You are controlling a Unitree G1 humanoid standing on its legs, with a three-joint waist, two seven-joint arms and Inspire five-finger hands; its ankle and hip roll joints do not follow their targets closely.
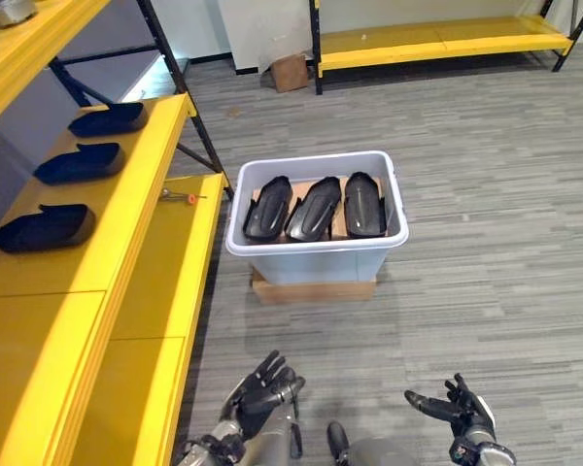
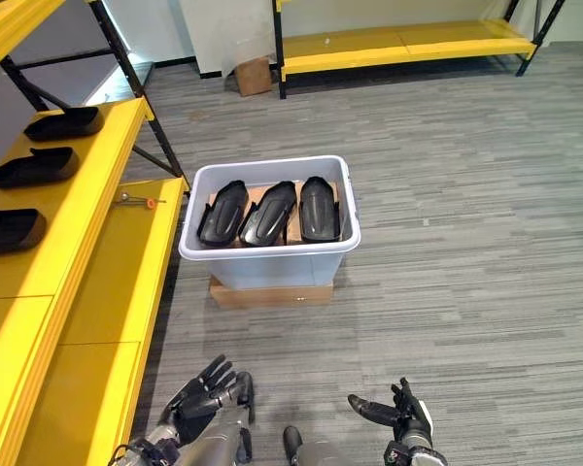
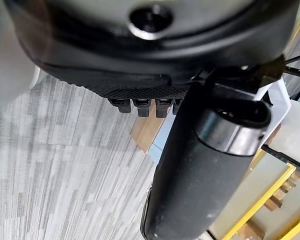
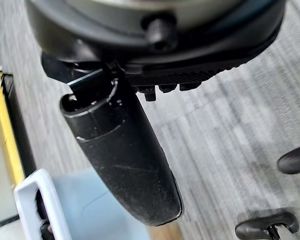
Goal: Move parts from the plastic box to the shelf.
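Black parts (image 1: 317, 207) sit packed in plastic box (image 1: 316, 254) | our left hand (image 1: 262, 386) and right hand (image 1: 455, 406) spread, empty | risk: neighbours snag a lift toward shelf (image 1: 126, 209)

Top shelf (image 1: 24, 44) cut off at frame edge
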